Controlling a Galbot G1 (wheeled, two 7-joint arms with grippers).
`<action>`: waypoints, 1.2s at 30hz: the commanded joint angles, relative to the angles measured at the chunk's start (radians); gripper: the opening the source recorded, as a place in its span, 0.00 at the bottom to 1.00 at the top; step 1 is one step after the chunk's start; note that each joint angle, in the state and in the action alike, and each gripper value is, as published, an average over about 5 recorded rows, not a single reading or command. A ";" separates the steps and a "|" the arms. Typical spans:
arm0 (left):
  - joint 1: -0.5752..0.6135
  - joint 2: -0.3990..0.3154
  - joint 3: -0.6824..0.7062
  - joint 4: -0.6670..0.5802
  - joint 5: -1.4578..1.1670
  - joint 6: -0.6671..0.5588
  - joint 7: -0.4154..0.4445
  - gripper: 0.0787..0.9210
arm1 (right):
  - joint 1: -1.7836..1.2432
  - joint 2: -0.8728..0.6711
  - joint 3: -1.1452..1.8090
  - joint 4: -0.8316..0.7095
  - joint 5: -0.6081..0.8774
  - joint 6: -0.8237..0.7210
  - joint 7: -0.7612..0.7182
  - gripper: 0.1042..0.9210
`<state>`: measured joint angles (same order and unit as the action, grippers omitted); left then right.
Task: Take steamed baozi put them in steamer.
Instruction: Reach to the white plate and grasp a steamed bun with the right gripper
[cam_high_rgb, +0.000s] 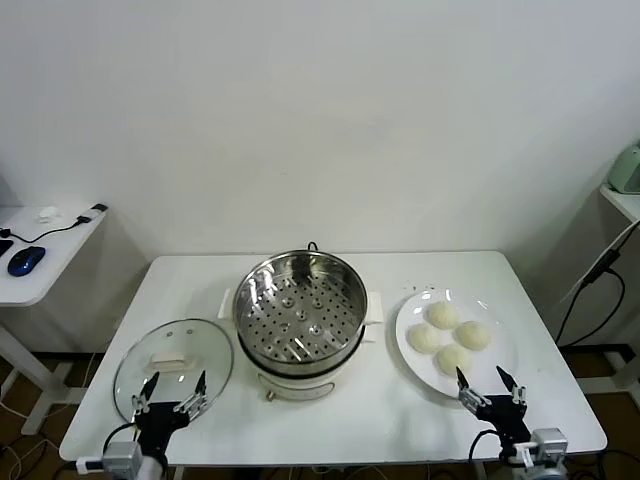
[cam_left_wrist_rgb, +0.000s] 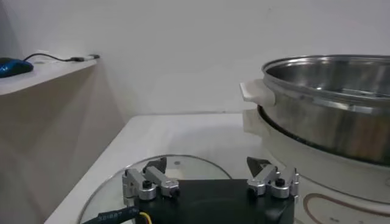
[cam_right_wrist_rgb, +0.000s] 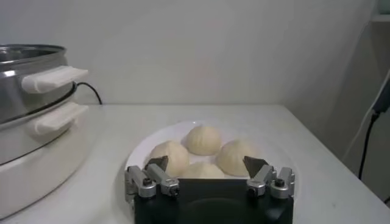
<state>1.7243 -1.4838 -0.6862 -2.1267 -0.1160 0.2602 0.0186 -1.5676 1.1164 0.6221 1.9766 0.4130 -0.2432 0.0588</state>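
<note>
I have four cream-white round steamed baozi (cam_high_rgb: 449, 338) on the flat white plate (cam_high_rgb: 410, 320), right of the empty shiny steel steamer (cam_high_rgb: 300, 312). My right tool (cam_high_rgb: 491, 388) hangs wide-open just before the plate; my left tool (cam_high_rgb: 170, 394), also wide, waits over the glass lid (cam_high_rgb: 173, 365). The buns touch, so I risk nudging neighbours or squashing soft dough.

Plain white wall (cam_high_rgb: 330, 110) behind, unmarked, evenly lit. White rectangular table (cam_high_rgb: 200, 290) set against it. To the left, a second white side table (cam_high_rgb: 45, 270), angled white legs; on top a blue mouse (cam_high_rgb: 25, 261), a black cable (cam_high_rgb: 62, 229), a small white object, not identifiable. Floor beneath in brownish tone, loose cables lying there. To the right, edge of a white shelf (cam_high_rgb: 622, 200) bearing a pale green object (cam_high_rgb: 627, 168), cut off by the frame; black cable (cam_high_rgb: 598, 285) hanging down beside it.
</note>
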 joint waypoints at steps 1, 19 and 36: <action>-0.001 0.003 0.002 -0.003 0.001 0.005 0.001 0.88 | 0.315 -0.159 -0.038 -0.059 0.011 -0.197 -0.032 0.88; 0.008 0.006 0.003 -0.013 0.000 0.002 0.004 0.88 | 1.572 -0.683 -1.269 -0.727 -0.301 0.212 -1.128 0.88; -0.003 -0.004 -0.002 -0.001 0.020 -0.002 0.013 0.88 | 1.995 -0.331 -1.868 -1.045 -0.252 0.221 -1.333 0.88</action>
<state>1.7222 -1.4871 -0.6881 -2.1296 -0.1002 0.2579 0.0309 0.1976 0.6733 -0.9516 1.0962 0.1658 -0.0381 -1.1349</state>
